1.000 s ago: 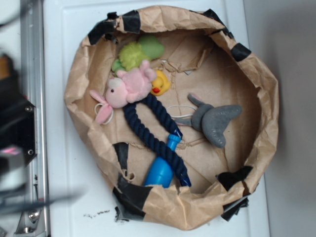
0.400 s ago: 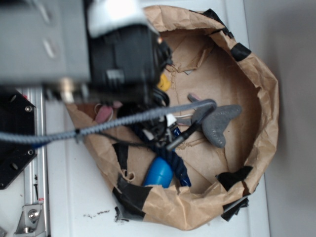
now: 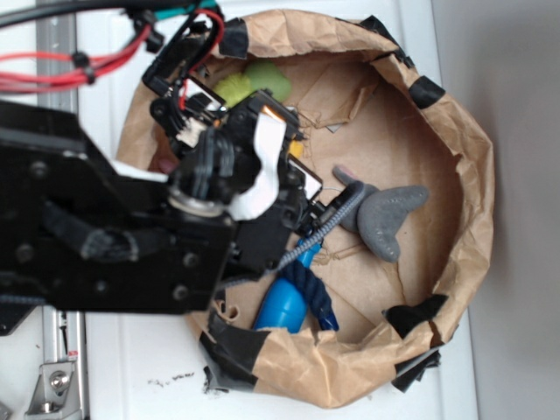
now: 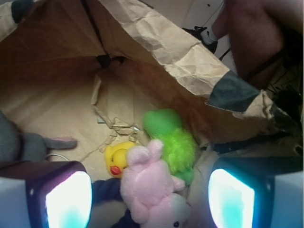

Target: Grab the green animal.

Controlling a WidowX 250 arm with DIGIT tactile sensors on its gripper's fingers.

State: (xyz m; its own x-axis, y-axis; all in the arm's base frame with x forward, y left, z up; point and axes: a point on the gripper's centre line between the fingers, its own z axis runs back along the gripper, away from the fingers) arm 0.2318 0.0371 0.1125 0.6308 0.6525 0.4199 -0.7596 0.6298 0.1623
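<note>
Six toys inside one brown paper enclosure (image 3: 472,175).

Three plush toys: one green animal (image 4: 173,137), one pink animal (image 4: 149,190) and one grey whale-shaped toy (image 3: 389,214). There is also one yellow rubber duck (image 4: 118,159), one dark blue rope (image 3: 311,293) and one blue bottle-shaped toy (image 3: 282,308).

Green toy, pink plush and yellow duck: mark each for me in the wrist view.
Green toy (image 4: 176,142), wrist view, on its fuzzy rounded part.
Pink plush (image 4: 147,183), wrist view, on its body.
Yellow duck (image 4: 118,156), wrist view, on its head above the beak.
</note>
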